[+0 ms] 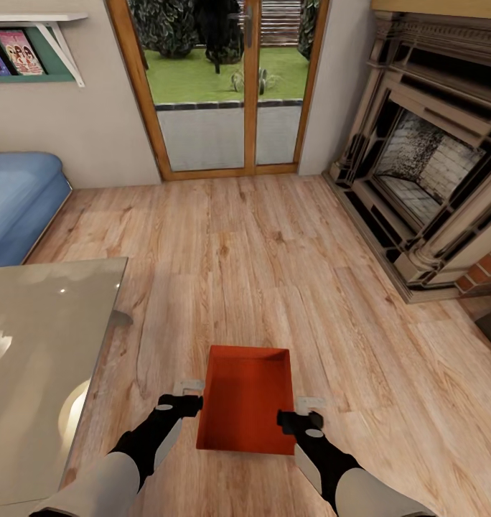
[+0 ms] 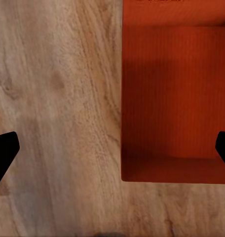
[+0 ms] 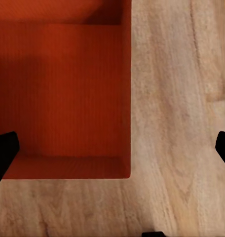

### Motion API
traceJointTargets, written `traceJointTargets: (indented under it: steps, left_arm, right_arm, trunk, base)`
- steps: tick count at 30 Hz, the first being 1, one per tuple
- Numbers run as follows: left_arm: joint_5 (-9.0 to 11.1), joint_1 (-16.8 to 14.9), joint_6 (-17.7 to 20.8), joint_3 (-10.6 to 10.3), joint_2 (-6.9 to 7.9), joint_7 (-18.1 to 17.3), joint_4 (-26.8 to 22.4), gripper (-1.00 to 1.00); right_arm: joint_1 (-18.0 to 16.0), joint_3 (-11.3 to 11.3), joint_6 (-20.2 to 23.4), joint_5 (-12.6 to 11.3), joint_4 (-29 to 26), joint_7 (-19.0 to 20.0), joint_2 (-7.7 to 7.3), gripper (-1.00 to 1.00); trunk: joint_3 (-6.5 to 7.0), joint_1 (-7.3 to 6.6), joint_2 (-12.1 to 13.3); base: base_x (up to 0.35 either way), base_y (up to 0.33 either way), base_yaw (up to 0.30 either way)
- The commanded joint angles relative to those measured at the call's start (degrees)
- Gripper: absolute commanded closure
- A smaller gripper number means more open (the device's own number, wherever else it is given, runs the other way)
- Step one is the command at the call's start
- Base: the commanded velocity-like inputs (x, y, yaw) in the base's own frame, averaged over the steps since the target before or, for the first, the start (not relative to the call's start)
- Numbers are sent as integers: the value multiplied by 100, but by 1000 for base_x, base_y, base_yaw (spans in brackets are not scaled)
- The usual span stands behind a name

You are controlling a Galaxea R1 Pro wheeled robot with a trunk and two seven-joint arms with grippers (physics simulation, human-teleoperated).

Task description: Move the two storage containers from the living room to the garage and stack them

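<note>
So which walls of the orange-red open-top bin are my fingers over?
The orange-red bin's long side walls: left gripper over the left one, right gripper over the right; not the short end walls.

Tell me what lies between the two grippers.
In the head view, one orange-red storage container sits on the wood floor between the left gripper and right gripper.

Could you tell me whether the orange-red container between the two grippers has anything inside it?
No, the head view shows the storage container on the wood floor with only its bare flat bottom inside.
</note>
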Motion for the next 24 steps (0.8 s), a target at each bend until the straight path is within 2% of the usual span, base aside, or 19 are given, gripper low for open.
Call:
traceJointTargets:
  steps: [1,10,11,15,24]
  left_arm:
    - [56,-1,30,-42,5,46,-12,-100]
    - [110,-1,-32,-4,13,49,-43,-100]
    - [116,-1,-272,8,13,49,-31,-100]
    - [121,-1,-417,10,13,73,2,-100]
    - [149,-1,-388,5,-25,79,64,-100]
  right_arm:
    - [-3,46,-19,-59,7,-40,-3,-100]
    - [-4,49,22,-56,1,-69,0,-100]
    - [-6,52,6,-46,-36,-75,6,-100]
    - [-3,69,-26,-28,-92,-77,25,-100]
    - [-9,55,-14,-47,-128,-60,3,-100]
  trunk:
    - [-4,0,-3]
    - [-4,0,-3]
    - [-4,0,-3]
    - [-4,0,-3]
    - [-4,0,-3]
  base:
    - [0,0,0]
    - [0,0,0]
    - [0,0,0]
    - [0,0,0]
    - [0,0,0]
